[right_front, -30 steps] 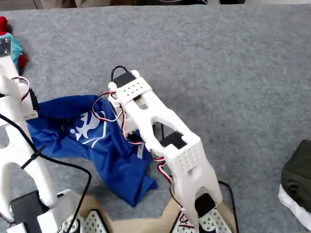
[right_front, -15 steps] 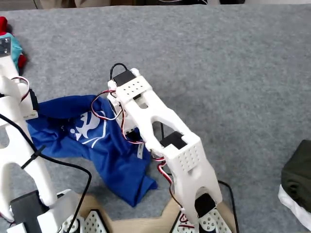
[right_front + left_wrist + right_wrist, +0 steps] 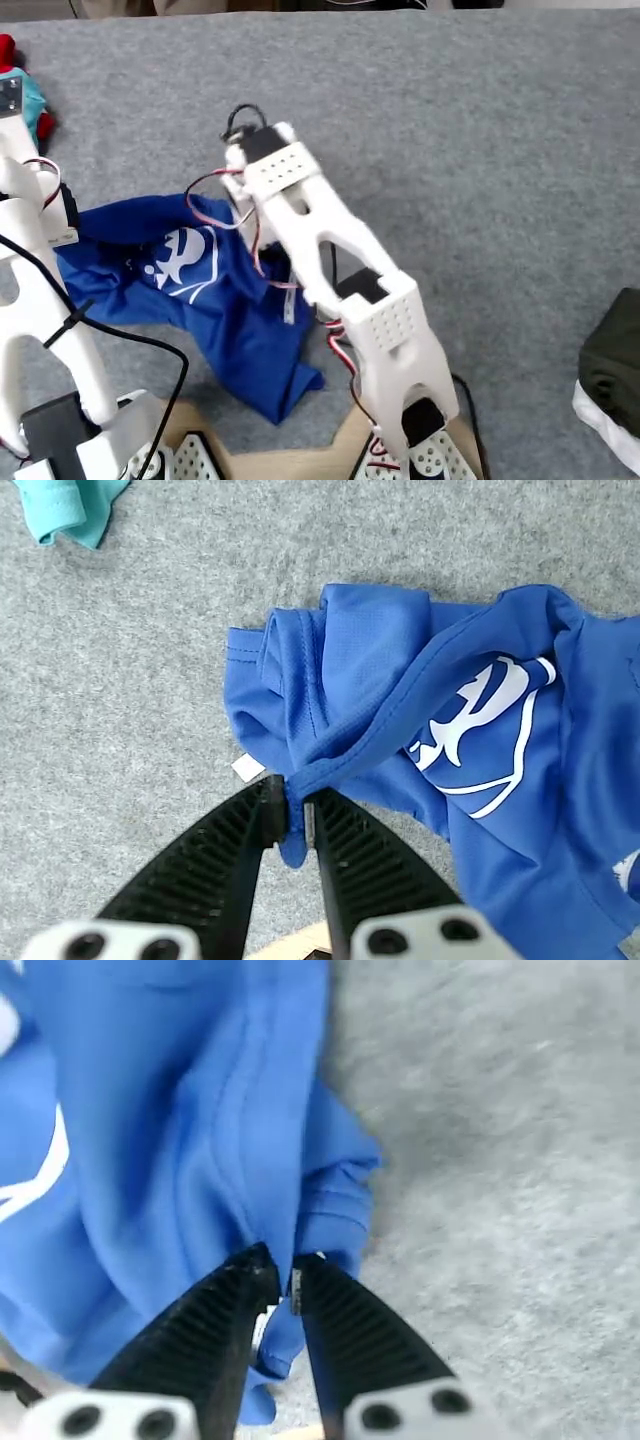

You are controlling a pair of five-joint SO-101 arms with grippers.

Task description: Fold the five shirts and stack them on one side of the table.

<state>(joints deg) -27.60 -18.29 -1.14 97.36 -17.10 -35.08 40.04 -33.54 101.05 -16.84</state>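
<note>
Since a moment ago, the right arm (image 3: 330,270) has stretched toward the top of the high view. The white picture on the blue shirt has stayed in about the same place.

The gray table (image 3: 480,150) takes up most of the high view. The blue shirt lies crumpled in the lower left part of it, not folded yet. The right arm reaches up from the bottom middle, across the shirt's right side. The left arm (image 3: 40,300) stands along the left edge.

A dark green shirt (image 3: 612,355) sits at the right edge, well apart from the blue one. A teal cloth (image 3: 30,100) peeks in at the upper left corner.

The right gripper (image 3: 278,1272) is squeezed tight on a bunched fold of the blue shirt. The left gripper (image 3: 288,815) pinches the shirt's edge near a small white tag.

I think the two arms are trying to pull the shirt out flat. It has to lie flat before it can be folded, so this job looks like it is only partly done.
</note>
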